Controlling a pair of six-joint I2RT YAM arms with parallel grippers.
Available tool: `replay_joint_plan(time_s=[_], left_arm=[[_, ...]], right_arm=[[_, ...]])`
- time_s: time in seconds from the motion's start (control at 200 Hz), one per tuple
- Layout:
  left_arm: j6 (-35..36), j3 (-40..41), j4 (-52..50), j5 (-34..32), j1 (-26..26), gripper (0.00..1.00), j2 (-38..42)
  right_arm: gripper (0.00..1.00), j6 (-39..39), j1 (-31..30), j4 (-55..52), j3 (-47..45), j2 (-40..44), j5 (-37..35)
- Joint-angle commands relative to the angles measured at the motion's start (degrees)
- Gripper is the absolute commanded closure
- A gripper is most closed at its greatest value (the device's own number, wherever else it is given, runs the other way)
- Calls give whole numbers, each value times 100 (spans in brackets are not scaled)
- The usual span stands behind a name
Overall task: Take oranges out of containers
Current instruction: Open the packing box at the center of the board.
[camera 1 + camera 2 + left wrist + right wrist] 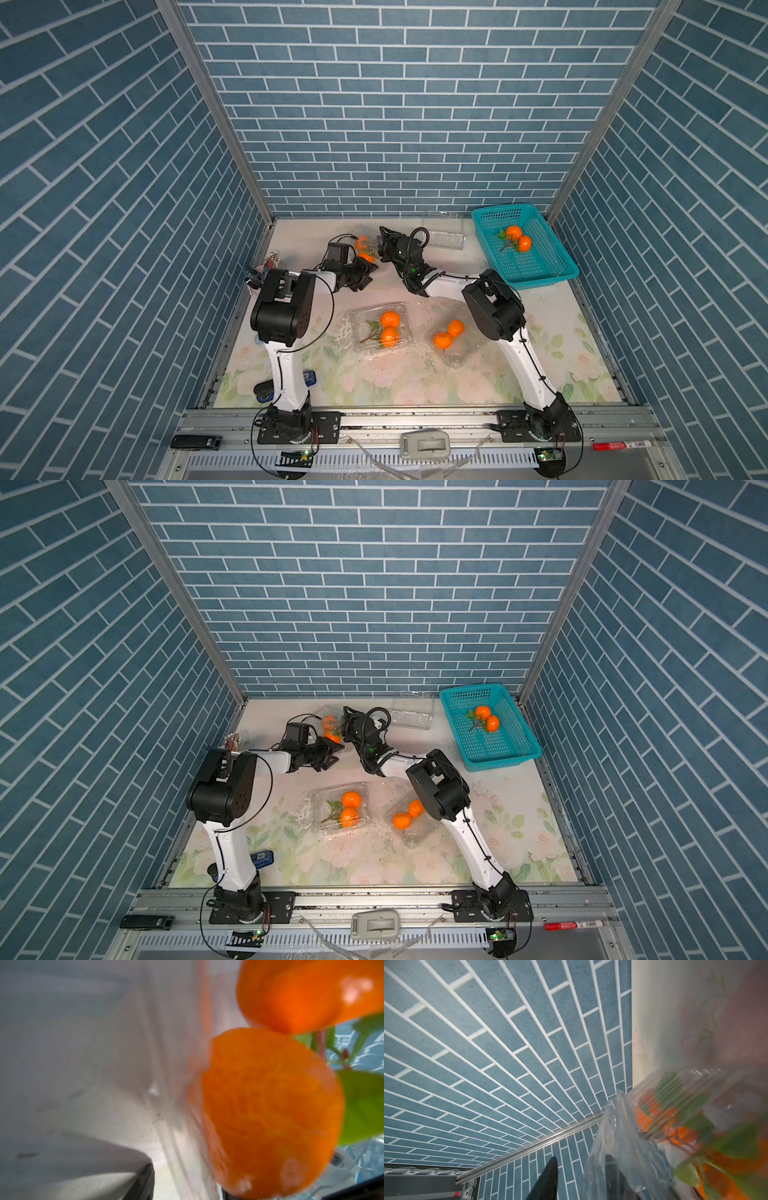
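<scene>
I am straddling the wall of the far clamshell point(358, 231) with my left jaws, about half open and not closed on the thin plastic. (In the left wrist view the clear wall is running down between them, with an orange point(270, 1109) just behind it.) My right jaws are standing apart: one finger point(548, 1178) is showing bare against the blue wall, and the lid flap point(608, 1142) is lying by the other. I am judging that they are not yet clamped on it.

The coming move is turning on this: the pair in the far clamshell is lying between my two jaws, toward the left of the right ones and just beside them. Its long axis is running roughly from far to near. My left jaws are sitting at its near end, so my right arm is the freer one to lift the lid.

I am counting eight oranges in four pairs.
- One pair point(519, 237) is lying in the teal basket point(540, 270).
- One is the pair in the far clamshell.
- One pair point(390, 328) is sitting in the front-left clamshell point(360, 332).
- One pair point(449, 334) is sitting in the front-right clamshell point(457, 358).

I am counting four clamshells (the fourth, the empty clamshell point(445, 239), is lying at the back of the bench point(374, 386)).
</scene>
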State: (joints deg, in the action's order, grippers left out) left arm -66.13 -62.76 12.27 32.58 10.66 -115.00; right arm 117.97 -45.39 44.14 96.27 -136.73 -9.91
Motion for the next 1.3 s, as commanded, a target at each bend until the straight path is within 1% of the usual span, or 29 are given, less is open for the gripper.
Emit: replay_joint_plan(time_s=[0.0,0.2,0.36,0.585,0.765,0.9,0.92,0.95,1.29], left_arm=[[122,-71,-269,-41,51,46,-137],[74,-100,-218,33,34,45,-91],[210,-267,-174,152,-75,41,86],[246,-287,-174,210,-184,33,223],[261,-337,-233,204,-260,26,250],[243,-333,-217,229,-369,21,276],[237,-333,-217,231,-379,20,287],[236,-333,-210,231,-398,20,296],[272,-368,-214,266,-433,7,379]], right_arm=[[62,1236,-6,-39,184,-98,-265],[63,1224,30,-48,93,-98,-233],[61,847,139,3,-248,67,18],[57,91,332,-247,-726,375,629],[52,-217,466,-212,-1008,462,1071],[50,-520,600,-184,-1062,503,1457],[50,-564,621,-172,-1072,511,1656],[50,-618,640,-162,-1088,520,1749],[48,-1119,750,-282,-930,542,2545]])
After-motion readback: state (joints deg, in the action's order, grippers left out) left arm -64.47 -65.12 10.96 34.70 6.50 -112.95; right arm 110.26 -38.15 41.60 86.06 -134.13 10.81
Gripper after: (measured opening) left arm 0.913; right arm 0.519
